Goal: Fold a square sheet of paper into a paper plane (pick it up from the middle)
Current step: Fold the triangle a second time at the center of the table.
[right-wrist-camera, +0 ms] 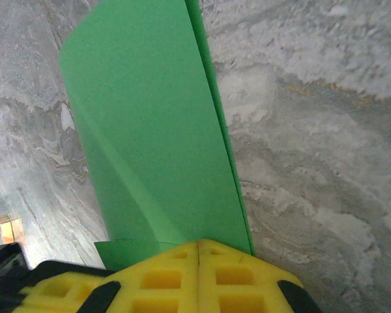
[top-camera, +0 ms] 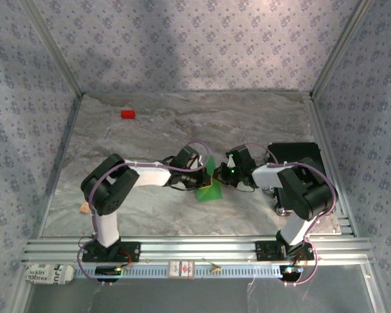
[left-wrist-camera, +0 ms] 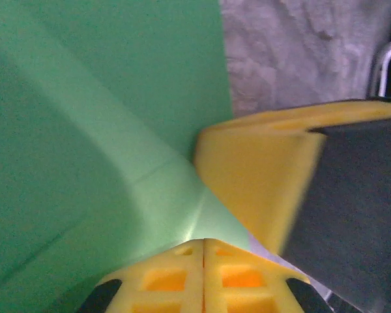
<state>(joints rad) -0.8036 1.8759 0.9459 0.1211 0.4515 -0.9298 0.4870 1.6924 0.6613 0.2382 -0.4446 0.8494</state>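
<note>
Your square sheet of paper [top-camera: 208, 186] is plain bright green and partly folded, with a slanted crease and a doubled edge in the right wrist view; it stands in the middle of the table [top-camera: 150, 137], right between the two arms; left gripper [left-wrist-camera: 203, 251] is closed and sliding over the sheet to press the fold, right gripper [right-wrist-camera: 199, 249] is clamped tight on one edge; so that's one sheet, two grippers, one little red block [top-camera: 128, 114] way back-left; the white packet [top-camera: 47, 274] at the near-left corner has print, "skin" is all I can make out.
</note>
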